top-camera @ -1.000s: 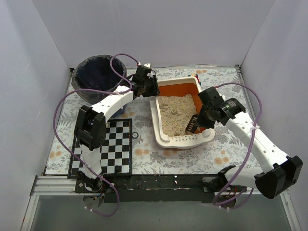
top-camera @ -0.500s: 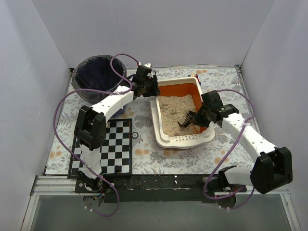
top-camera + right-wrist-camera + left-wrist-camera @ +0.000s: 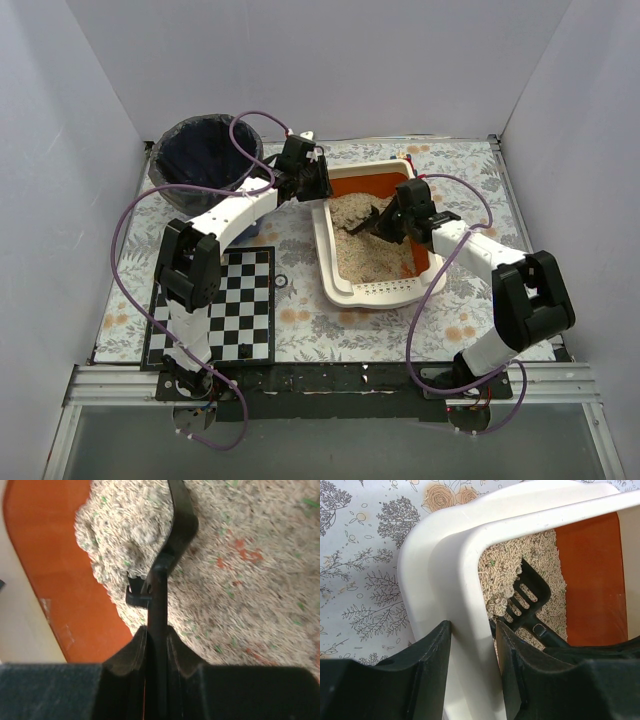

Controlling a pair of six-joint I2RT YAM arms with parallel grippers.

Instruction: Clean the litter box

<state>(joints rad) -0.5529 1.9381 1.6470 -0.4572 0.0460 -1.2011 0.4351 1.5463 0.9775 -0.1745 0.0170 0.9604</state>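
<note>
Left wrist view: the left gripper (image 3: 472, 645) clamps the box (image 3: 445, 570) wall; the right gripper (image 3: 156, 645), tight on the scoop (image 3: 527, 597), digs into litter (image 3: 240, 570). Scooping seems underway; next likely needs a level lift.

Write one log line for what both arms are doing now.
left gripper: shut on litter box rim | right gripper: shut on scoop handle | scoop head: on litter

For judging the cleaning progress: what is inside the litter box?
Beige litter, bare orange inner wall at the far end, and a black slotted scoop held by the right gripper. Anything beneath the litter is covered.
</note>
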